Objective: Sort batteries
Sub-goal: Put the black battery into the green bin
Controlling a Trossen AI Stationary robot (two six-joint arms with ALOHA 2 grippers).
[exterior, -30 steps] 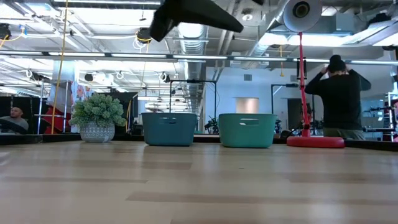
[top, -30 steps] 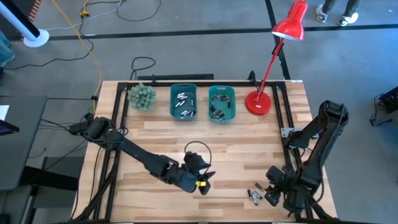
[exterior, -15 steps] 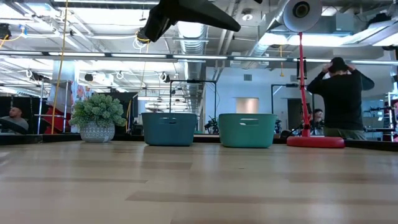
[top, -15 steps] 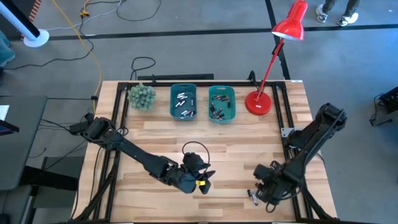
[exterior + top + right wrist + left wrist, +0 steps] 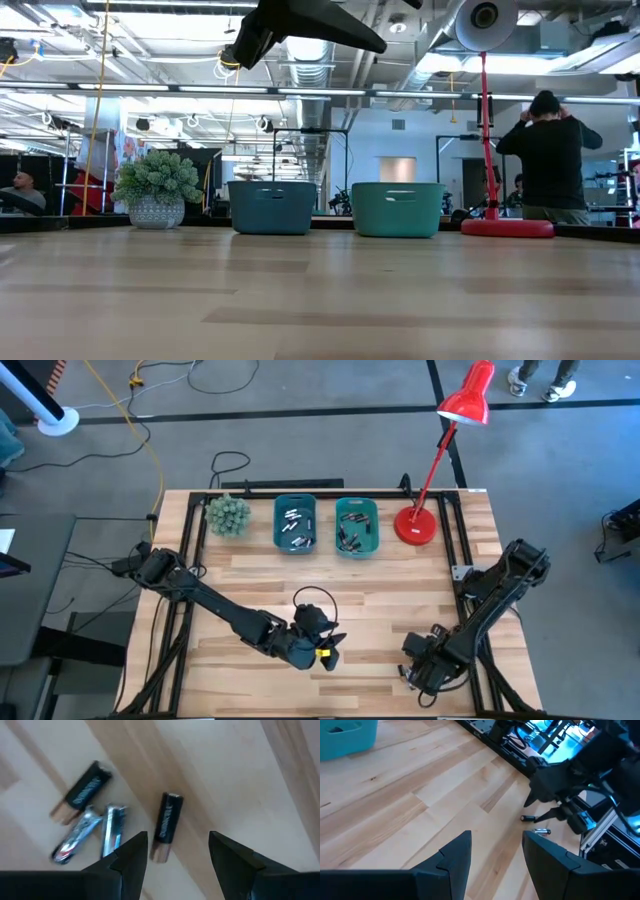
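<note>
Several loose batteries lie flat on the wooden table near its front right. Two are black and copper [image 5: 167,825] [image 5: 82,791] and two are silver [image 5: 112,832]. My right gripper [image 5: 177,850] hangs open just above them, pointing down and touching none; in the high view it [image 5: 413,668] covers them. My left gripper [image 5: 330,652] stands open and empty at the front middle, and its wrist view shows two of the batteries [image 5: 528,818] under the right gripper [image 5: 545,800]. More batteries lie in the two teal bins.
A blue-teal bin [image 5: 295,525] and a green-teal bin [image 5: 356,527] stand side by side at the far edge, between a potted plant [image 5: 228,515] and a red desk lamp [image 5: 418,525]. A black cable loop [image 5: 318,600] hangs from my left gripper. A person [image 5: 548,150] stands beyond the table.
My right gripper has come down and gone toward the table's left, turning as it went, until it stands over the loose batteries and hides them in the high view. It has stayed open. The batteries have not moved.
</note>
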